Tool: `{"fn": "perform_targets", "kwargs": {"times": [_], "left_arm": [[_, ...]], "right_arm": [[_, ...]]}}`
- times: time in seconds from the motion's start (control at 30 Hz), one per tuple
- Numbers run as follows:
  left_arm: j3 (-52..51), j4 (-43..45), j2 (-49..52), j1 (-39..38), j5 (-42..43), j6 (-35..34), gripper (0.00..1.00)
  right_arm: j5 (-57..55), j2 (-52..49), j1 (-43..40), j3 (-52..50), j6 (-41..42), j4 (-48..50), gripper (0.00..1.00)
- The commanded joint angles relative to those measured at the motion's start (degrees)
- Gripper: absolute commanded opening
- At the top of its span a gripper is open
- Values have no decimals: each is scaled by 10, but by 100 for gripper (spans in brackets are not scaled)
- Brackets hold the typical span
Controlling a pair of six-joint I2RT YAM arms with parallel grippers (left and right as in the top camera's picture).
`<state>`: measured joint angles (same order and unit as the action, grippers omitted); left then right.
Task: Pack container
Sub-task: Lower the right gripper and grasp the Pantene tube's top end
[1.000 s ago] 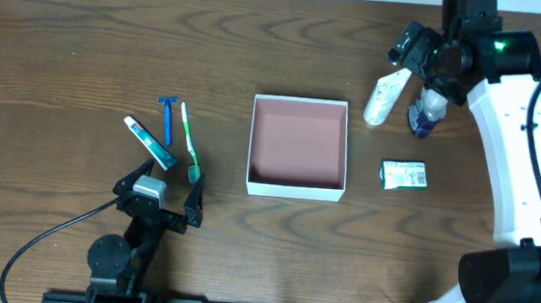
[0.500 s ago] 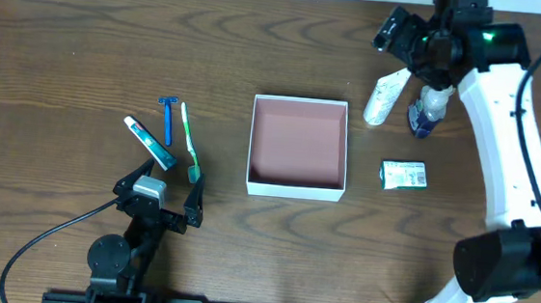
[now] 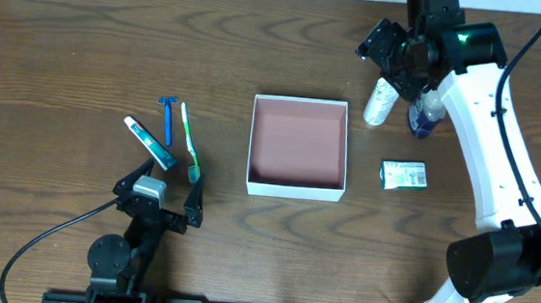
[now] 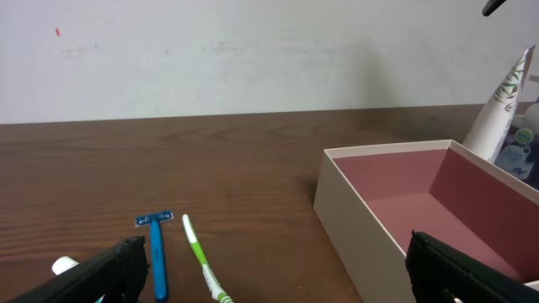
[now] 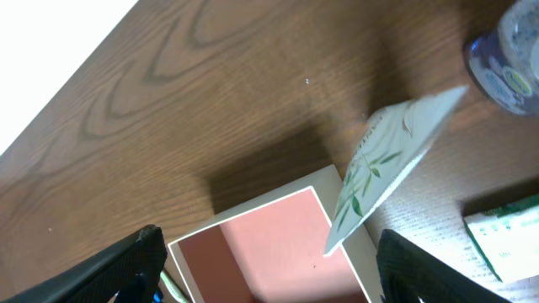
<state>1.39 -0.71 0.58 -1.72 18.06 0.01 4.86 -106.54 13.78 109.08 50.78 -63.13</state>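
Note:
The container [image 3: 252,140] is a square white box with a reddish-brown inside, mid-table; it also shows in the left wrist view [image 4: 370,215] and the right wrist view [image 5: 253,220]. A white tube with leaf print [image 3: 381,103] [image 5: 383,164] [image 4: 502,99] lies to the right of its far right corner. A small blue bottle [image 3: 424,114] [image 5: 505,55] with a whitish cap stands beside the tube. My right gripper [image 3: 383,46] [image 5: 269,290] is open and empty, high above the tube. My left gripper [image 3: 166,201] [image 4: 278,290] is open and empty, well above the table near the front left.
A green-and-white carton [image 3: 403,175] [image 5: 505,240] lies right of the container. Left of it lie a green toothbrush [image 3: 188,141] [image 4: 202,265], a blue razor [image 3: 168,119] [image 4: 157,252] and a small toothpaste tube [image 3: 149,143]. A black cable [image 3: 41,240] runs at the front left.
My right gripper has moved left, from over the bottle to over the white tube. The left arm and all objects have not moved.

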Motion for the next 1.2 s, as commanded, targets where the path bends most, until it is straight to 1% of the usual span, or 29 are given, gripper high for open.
{"fn": "perform_targets", "kwargs": {"times": [0.0, 0.13, 0.23, 0.37, 0.57, 0.73, 0.93, 1.03, 1.07, 1.17], "left_arm": [[-12, -18, -3, -2, 9, 0, 98], [-12, -18, -3, -2, 9, 0, 98], [-12, -18, -3, -2, 9, 0, 98], [-12, -18, -3, -2, 9, 0, 98], [-12, -18, -3, -2, 9, 0, 98], [-12, -18, -3, -2, 9, 0, 98], [-12, -18, -3, -2, 9, 0, 98], [-12, -18, -3, -2, 9, 0, 98], [-12, -18, -3, -2, 9, 0, 98], [-12, -18, -3, -2, 9, 0, 98]], "right_arm": [[-17, -11, 6, 8, 37, -4, 83], [-20, -11, 7, 8, 52, -17, 83], [-43, -11, 6, 8, 71, -36, 82], [-69, -15, 4, 8, 71, -39, 83], [-109, -29, 3, 7, 71, -32, 79], [-111, -44, 0, 7, 71, -24, 74], [-112, -54, 0, 7, 71, -7, 64], [-120, -54, 0, 7, 71, -5, 53], [-121, -54, 0, 7, 71, -6, 47], [-122, -54, 0, 7, 70, -6, 36]]}}
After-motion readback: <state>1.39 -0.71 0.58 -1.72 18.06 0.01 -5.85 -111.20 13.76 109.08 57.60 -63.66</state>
